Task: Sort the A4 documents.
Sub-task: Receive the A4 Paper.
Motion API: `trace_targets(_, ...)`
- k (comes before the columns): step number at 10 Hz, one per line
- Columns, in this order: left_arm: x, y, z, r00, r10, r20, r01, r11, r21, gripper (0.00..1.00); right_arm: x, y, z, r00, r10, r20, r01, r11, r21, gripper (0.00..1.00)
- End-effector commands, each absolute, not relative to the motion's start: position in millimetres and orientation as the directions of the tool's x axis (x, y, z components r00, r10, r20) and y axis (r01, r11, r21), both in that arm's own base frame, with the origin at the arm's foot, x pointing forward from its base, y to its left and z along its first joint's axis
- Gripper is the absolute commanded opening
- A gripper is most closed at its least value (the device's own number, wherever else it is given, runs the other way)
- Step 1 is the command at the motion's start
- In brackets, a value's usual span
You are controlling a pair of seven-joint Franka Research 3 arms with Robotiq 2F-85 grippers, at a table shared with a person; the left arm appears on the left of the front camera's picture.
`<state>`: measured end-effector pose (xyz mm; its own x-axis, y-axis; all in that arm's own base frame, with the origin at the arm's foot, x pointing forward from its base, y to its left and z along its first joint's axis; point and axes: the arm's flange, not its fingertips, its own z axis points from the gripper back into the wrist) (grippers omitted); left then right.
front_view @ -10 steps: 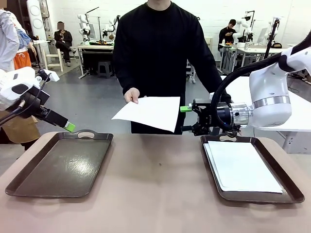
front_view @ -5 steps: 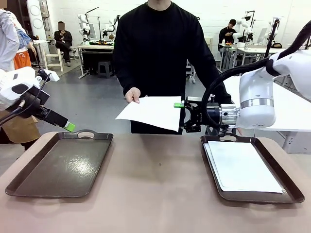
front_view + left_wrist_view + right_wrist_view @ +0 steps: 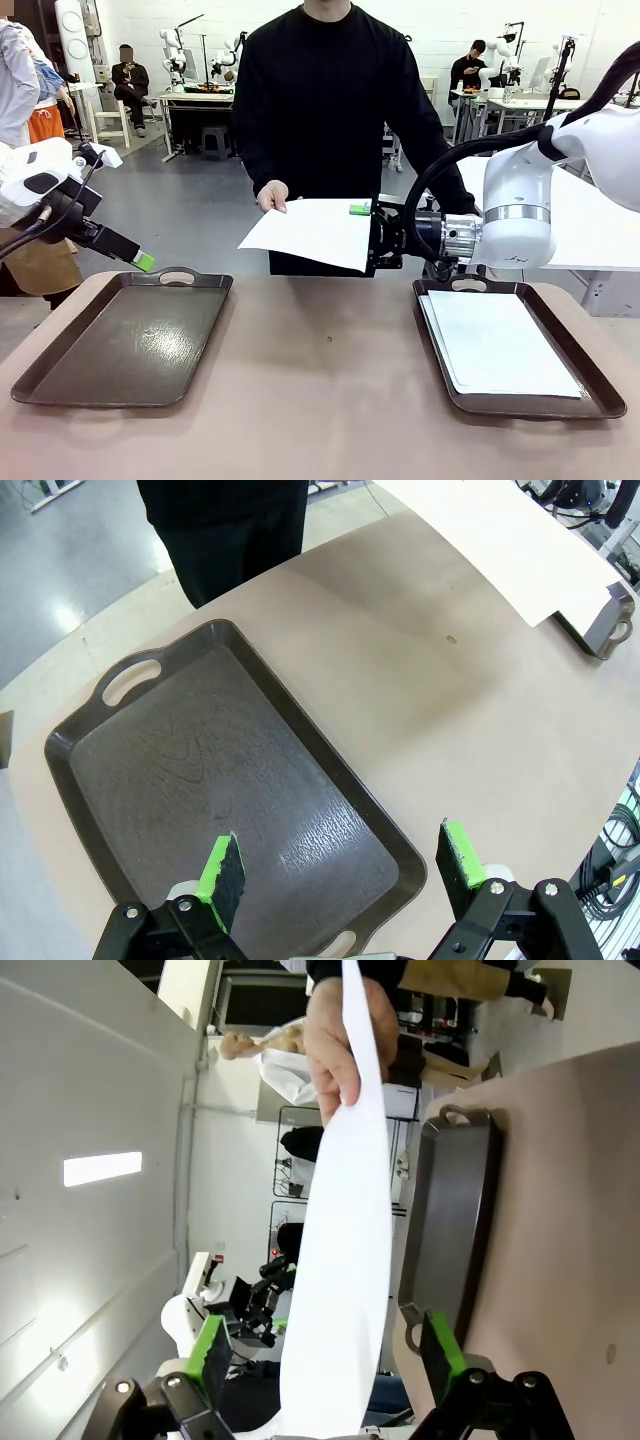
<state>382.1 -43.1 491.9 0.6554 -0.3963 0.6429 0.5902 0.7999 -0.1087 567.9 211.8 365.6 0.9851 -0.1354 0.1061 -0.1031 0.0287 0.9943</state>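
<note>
A person at the far side holds out an A4 document (image 3: 312, 232) by its left edge with one hand (image 3: 271, 195), level above the table. My right gripper (image 3: 366, 238) is open, its fingers straddling the sheet's right edge. In the right wrist view that sheet (image 3: 340, 1260) runs edge-on between the spread green pads (image 3: 212, 1348) of my right gripper (image 3: 325, 1360), and the hand (image 3: 340, 1040) grips its far end. More A4 documents (image 3: 497, 343) lie stacked in the right tray (image 3: 520, 405). My left gripper (image 3: 135, 258) hangs open over the bare left tray (image 3: 200, 780), where the left gripper (image 3: 345, 875) holds nothing.
The two dark brown handled trays (image 3: 120, 340) sit left and right on the tan table (image 3: 320, 380). The middle of the table between them is bare. Other people, desks and chairs stand far behind the person.
My right gripper has slid left until its fingers are around the held sheet's right edge. The person has kept the sheet at about the same height. The left arm has not moved.
</note>
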Motion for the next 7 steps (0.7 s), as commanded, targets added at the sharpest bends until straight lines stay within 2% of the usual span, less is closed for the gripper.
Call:
trace_targets(1, 383.3, -41.3, 490.5, 0.655, -0.393, 0.646, 0.593, 0.797, -0.117, 1.00, 575.9, 215.2, 362.1, 0.984, -0.158, 0.085, -0.088, -0.013, 0.996, 0.91)
trace_targets(7, 383.3, -41.3, 490.5, 0.655, -0.393, 0.646, 0.593, 0.797, -0.117, 1.00, 577.9, 219.0, 359.2, 0.990, -0.129, 0.064, -0.066, -0.011, 0.998, 0.40)
